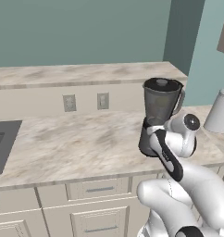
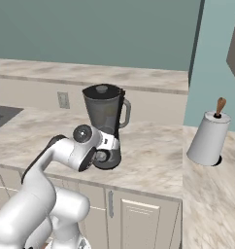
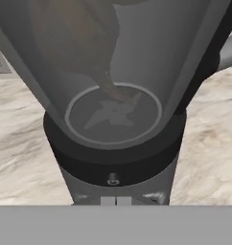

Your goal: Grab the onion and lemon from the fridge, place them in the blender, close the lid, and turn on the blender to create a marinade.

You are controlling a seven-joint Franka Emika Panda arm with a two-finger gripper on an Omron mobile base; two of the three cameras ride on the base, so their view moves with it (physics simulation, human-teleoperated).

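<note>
While bent low, claw [image 3: 116,201] meets blender [image 3: 113,119].

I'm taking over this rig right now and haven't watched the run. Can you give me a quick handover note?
Gripper: shut, holding nothing, pressed up at the front of the blender base by its knob.
Blender: on the counter, lid already on the jar.
Inside the jar: a dim brownish shape above the blades; I can't make out onion or lemon clearly.
Done: lid closed.
Left: turn the knob to start the blender.
</note>
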